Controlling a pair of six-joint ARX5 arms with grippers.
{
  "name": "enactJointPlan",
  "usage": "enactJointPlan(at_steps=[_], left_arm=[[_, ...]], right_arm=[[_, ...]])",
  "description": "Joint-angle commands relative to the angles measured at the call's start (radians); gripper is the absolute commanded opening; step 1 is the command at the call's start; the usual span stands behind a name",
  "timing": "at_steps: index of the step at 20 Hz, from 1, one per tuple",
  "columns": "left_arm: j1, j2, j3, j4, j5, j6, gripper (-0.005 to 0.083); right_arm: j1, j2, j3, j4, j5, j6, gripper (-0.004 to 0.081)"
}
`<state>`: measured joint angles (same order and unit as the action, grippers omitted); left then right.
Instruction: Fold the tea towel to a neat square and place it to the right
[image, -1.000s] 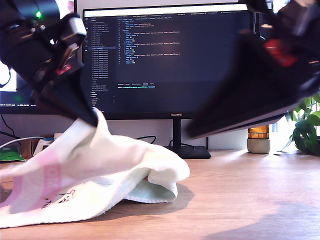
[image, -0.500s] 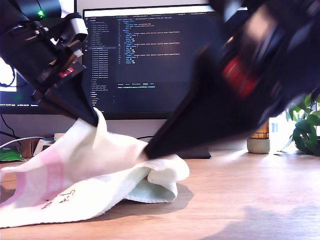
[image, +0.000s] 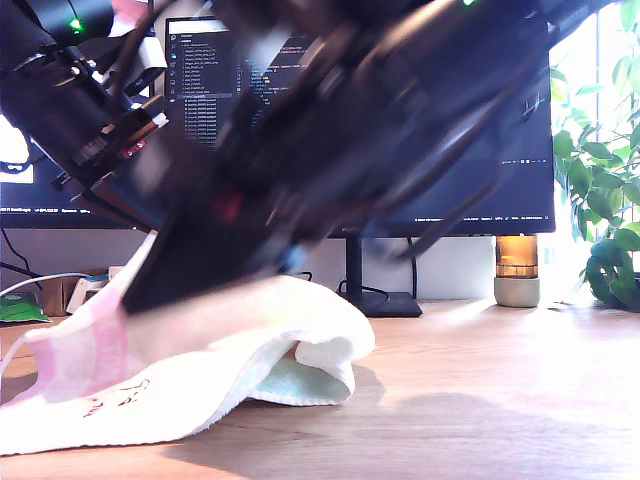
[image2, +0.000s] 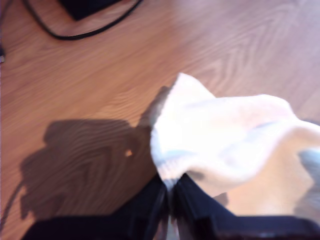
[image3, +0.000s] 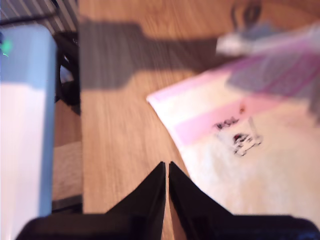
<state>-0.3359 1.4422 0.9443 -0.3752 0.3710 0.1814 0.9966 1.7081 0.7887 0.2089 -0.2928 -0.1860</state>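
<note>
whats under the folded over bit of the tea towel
Under the tea towel's white upper fold, a mint-green layer shows, lying on the wooden desk. Deeper inside the fold is shadowed, so anything further in cannot be seen.

Your work surface is a wooden desk (image: 480, 400) with a light grain. On it lies the towel (image: 200, 370), rumpled, toward the exterior view's left. Behind it stands the monitor's dark stand base (image: 385, 303), with a black cable (image: 300, 275) trailing beside it. Toward the exterior view's right, a small pale pot (image: 517, 291) rests on the wood.
</note>
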Motion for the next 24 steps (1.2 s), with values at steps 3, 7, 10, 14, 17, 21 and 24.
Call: enactJointPlan(at_steps=[3, 7, 10, 14, 17, 21, 24], left_arm=[[0.018, 0.005, -0.013, 0.008, 0.001, -0.017, -0.0019], [0.033, 0.005, -0.013, 0.009, 0.001, -0.017, -0.0019], [0.051, 0.005, -0.013, 0.009, 0.001, -0.017, -0.0019], [0.075, 0.008, -0.013, 0.006, 0.002, -0.017, -0.0019], [0.086, 0.014, -0.013, 0.002, 0.002, -0.017, -0.0019], [0.092, 0.038, -0.013, 0.007, 0.002, -0.016, -0.0019], [0.093, 0.054, -0.013, 0.007, 0.001, -0.013, -0.0019]], right_arm=[[0.003, 0.062, 0.037, 0.026, 0.063, 0.006, -0.0011], [0.003, 0.117, 0.074, 0.026, 0.068, 0.031, -0.0011], [0.004, 0.154, 0.079, 0.015, 0.068, 0.032, -0.0011], [0.002, 0.185, 0.079, -0.052, 0.068, 0.029, -0.0011], [0.002, 0.193, 0.079, -0.098, 0.067, 0.023, -0.0011], [0.0, 0.193, 0.079, -0.229, 0.045, -0.025, -0.0011], [-0.012, 0.193, 0.079, -0.344, 0.033, -0.086, -0.0011]])
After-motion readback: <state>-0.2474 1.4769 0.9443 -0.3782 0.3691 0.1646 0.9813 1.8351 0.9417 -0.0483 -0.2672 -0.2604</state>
